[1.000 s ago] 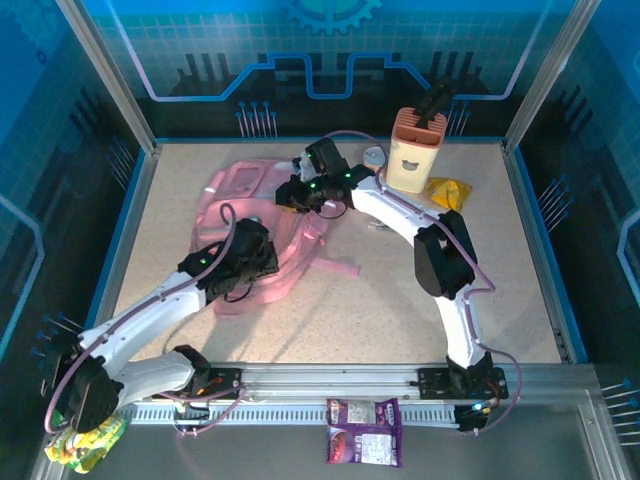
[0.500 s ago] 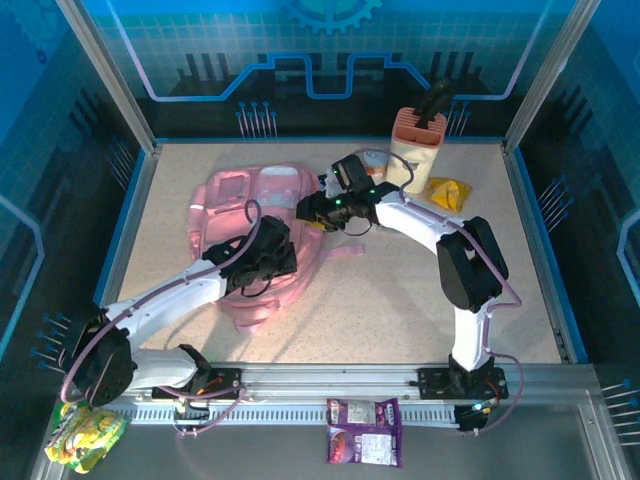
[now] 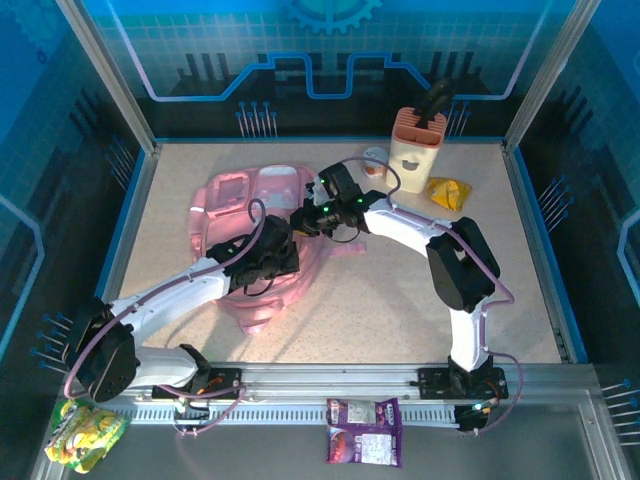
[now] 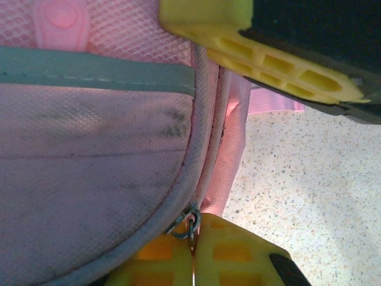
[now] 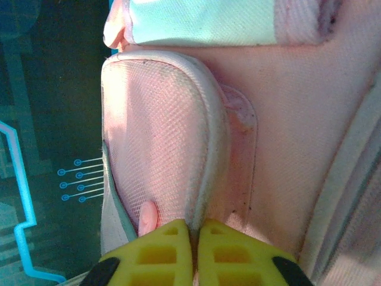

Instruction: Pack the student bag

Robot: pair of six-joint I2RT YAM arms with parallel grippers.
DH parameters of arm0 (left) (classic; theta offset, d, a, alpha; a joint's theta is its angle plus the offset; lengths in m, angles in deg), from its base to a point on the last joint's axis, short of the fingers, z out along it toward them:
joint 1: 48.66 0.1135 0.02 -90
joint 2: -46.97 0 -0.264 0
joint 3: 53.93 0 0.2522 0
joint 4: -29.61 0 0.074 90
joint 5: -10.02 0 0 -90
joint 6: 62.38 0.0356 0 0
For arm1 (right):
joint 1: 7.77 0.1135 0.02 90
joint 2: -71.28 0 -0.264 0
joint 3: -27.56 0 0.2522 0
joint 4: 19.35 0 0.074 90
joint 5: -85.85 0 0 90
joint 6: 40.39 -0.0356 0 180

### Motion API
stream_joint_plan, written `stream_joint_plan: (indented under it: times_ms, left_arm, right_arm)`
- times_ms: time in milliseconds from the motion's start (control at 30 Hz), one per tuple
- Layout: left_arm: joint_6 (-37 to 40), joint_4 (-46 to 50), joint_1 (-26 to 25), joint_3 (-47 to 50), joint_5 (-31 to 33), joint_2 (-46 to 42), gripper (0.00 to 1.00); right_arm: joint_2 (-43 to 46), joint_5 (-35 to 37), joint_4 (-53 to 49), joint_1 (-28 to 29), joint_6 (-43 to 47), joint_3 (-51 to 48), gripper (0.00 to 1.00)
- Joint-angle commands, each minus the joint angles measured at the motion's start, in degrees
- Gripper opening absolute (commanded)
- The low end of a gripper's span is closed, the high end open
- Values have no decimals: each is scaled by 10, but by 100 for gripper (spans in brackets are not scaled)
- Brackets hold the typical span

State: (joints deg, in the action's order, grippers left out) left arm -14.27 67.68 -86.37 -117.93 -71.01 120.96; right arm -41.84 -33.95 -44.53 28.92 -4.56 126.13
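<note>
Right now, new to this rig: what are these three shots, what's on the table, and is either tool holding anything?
Two robot arms are bolted at the near edge of a table, each ending in a two-finger tool. The wide picture comes from a fixed camera above and behind them. The two close-ups come from a camera on each wrist, with that arm's yellow fingers in frame. On the table lies the student bag, a soft pink backpack, with a peach holder and a yellow packet at the far right. Both arms reach over the bag. The left tool is shut on a metal zip pull at the bag's edge. The right tool is shut at the piped rim of a mesh pocket, apparently pinching it.
</note>
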Motion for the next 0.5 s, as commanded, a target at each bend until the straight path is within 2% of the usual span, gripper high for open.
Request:
stream_joint_plan:
  times_ms: [0, 267, 467]
  left_arm:
    - [23, 6, -10, -16, -16, -27, 0]
    - [43, 147, 6, 14, 19, -95, 0]
    - [51, 197, 86, 64, -6, -176, 0]
  right_arm:
    - [-6, 4, -6, -3, 32, 15, 0]
    - [-6, -9, -38, -54, 94, 27, 0]
    - [-17, -18, -78, -90, 132, 62, 0]
